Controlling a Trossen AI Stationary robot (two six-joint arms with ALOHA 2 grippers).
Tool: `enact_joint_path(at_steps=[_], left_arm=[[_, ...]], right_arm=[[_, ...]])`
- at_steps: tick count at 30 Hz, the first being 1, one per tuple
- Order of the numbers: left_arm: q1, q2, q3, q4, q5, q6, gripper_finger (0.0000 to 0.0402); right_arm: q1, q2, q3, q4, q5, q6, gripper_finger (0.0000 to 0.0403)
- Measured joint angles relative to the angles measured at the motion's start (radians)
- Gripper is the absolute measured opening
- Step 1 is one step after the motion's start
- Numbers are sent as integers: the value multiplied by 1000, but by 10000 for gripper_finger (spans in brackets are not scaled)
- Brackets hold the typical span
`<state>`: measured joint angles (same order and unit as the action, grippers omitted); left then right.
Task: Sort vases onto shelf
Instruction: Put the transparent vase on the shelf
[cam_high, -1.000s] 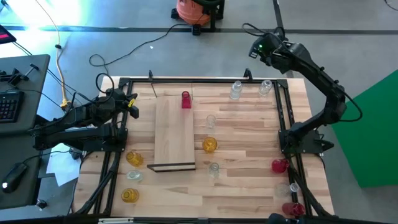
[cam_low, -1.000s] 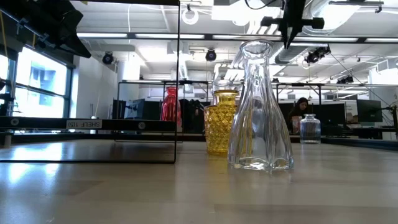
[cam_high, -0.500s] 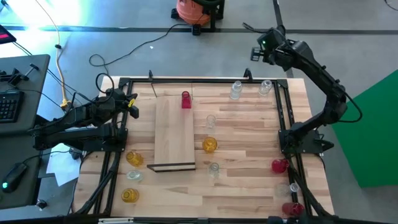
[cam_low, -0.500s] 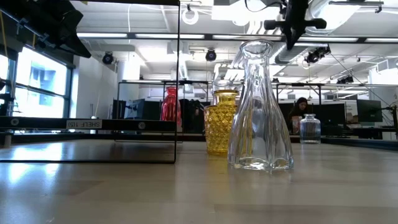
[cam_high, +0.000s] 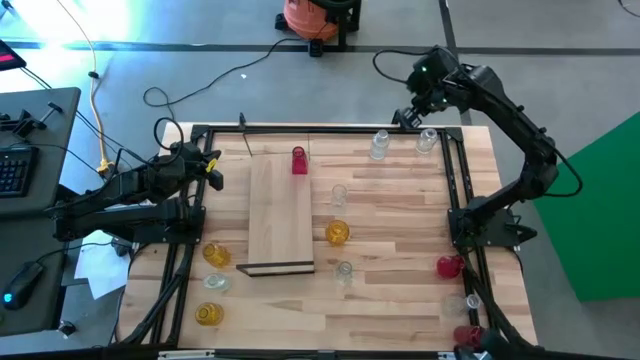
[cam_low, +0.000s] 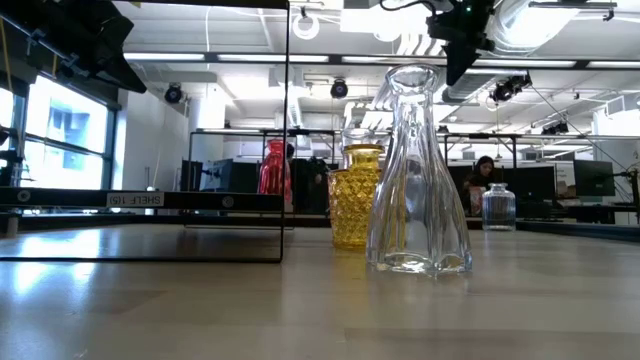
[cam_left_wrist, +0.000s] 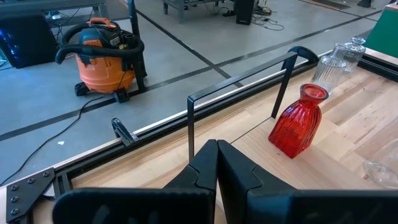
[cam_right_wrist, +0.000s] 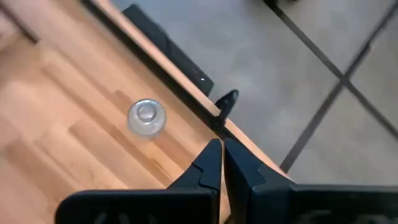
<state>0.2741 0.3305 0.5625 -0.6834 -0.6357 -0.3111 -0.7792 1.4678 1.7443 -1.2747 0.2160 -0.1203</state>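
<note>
The shelf (cam_high: 280, 222) is a light-wood board raised above the table on a thin black frame, with a dark strip at its near end. A red vase (cam_high: 298, 160) stands upright on its base at the shelf's far right corner and also shows in the left wrist view as a red vase (cam_left_wrist: 297, 121). Clear vases (cam_high: 379, 145) (cam_high: 427, 140) stand at the far right. An amber vase (cam_high: 337, 233) stands right of the shelf. My right gripper (cam_right_wrist: 222, 146) is shut and empty. It hangs high over the table's far right corner, above a clear vase (cam_right_wrist: 147, 117). My left gripper (cam_left_wrist: 217, 149) waits shut at the left edge.
More vases stand about: amber ones (cam_high: 215, 254) (cam_high: 208, 314) near left, red ones (cam_high: 449, 266) (cam_high: 470, 335) near right, clear ones (cam_high: 339, 195) (cam_high: 344, 271) mid-table. A black frame (cam_high: 455, 180) rims the table. An orange vacuum (cam_high: 312, 15) sits on the floor beyond.
My right gripper has rolled about its own axis while staying high over the table's far right corner, its fingers shut throughout. No vase has moved.
</note>
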Motion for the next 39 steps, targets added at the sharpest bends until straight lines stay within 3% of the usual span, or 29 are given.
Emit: enact_joint_path(at_steps=[5, 10, 14, 20, 25, 35, 39], left_arm=[[0, 0, 0, 0, 0, 0, 0], [0, 0, 0, 0, 0, 0, 1], [0, 0, 0, 0, 0, 0, 1], [0, 0, 0, 0, 0, 0, 1], [0, 0, 0, 0, 0, -5, 0], [0, 1, 0, 19, 0, -7, 1], [0, 1, 0, 24, 0, 49, 0]], right_arm=[[0, 15, -1, -1, 0, -96, 0], [35, 25, -20, 16, -44, -75, 0], [74, 25, -95, 81, -184, -23, 0], [163, 26, -250, 184, -200, 53, 0], [261, 27, -279, 204, -213, 170, 0], [550, 23, -210, 320, -213, 475, 0], [628, 34, -209, 318, -158, 558, 0]])
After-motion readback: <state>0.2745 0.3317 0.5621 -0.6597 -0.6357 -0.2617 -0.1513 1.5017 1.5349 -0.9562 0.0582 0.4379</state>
